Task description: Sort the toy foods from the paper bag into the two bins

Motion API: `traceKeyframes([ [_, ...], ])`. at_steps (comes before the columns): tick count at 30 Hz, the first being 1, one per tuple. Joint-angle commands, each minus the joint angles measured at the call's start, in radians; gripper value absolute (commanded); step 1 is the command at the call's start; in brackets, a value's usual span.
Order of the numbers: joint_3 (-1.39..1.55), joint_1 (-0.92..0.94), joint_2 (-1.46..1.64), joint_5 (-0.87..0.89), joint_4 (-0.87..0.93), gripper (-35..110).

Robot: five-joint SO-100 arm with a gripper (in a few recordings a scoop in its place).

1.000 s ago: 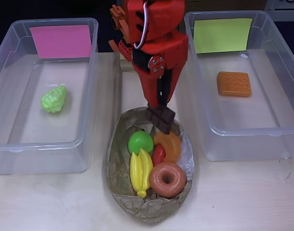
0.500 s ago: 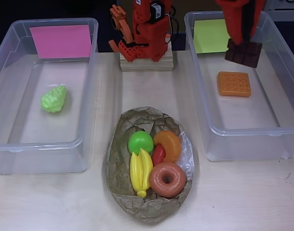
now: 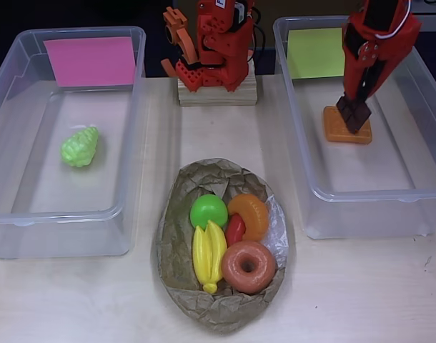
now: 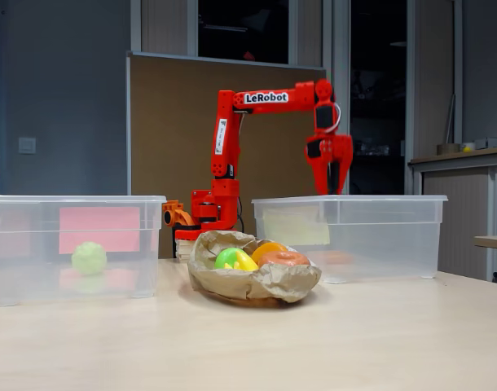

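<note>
In the overhead view my red gripper (image 3: 354,107) hangs inside the right bin (image 3: 368,194), the one with the yellow-green sheet (image 3: 325,51). It is shut on the brown chocolate bar (image 3: 354,114), just above the orange waffle (image 3: 338,131). The left bin (image 3: 61,214) carries a pink sheet (image 3: 89,61) and holds the light green grapes (image 3: 79,146). The paper bag (image 3: 176,214) lies front centre with the green apple (image 3: 209,211), bananas (image 3: 208,255), donut (image 3: 248,266), croissant (image 3: 250,216) and red chili (image 3: 235,230). In the fixed view the gripper (image 4: 330,177) dips toward the right bin (image 4: 354,200).
The arm's base (image 3: 214,43) stands on a wooden block (image 3: 218,94) between the bins at the back. Bare tabletop (image 3: 361,293) lies in front of the bins and beside the bag. In the fixed view the bag (image 4: 252,281) sits between both tubs.
The gripper lifted the chocolate bar out of the bag, swung right over the right bin, and has now lowered it to just above the waffle.
</note>
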Motion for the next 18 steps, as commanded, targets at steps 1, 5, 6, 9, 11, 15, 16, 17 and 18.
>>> traceKeyframes([
  [1,0.152,-0.002,-0.015,0.052,-0.115,0],
  [5,0.25,0.025,-0.075,0.041,-0.213,0],
  [6,0.261,0.032,-0.094,0.028,-0.233,0],
  [9,0.264,0.057,-0.163,-0.018,-0.282,1],
  [11,0.255,0.075,-0.202,-0.058,-0.318,1],
  [15,0.167,0.097,-0.291,-0.13,-0.318,2],
  [16,0.138,0.097,-0.31,-0.143,-0.308,3],
  [17,0.114,0.097,-0.324,-0.158,-0.301,5],
  [18,0.089,0.097,-0.333,-0.172,-0.288,6],
])
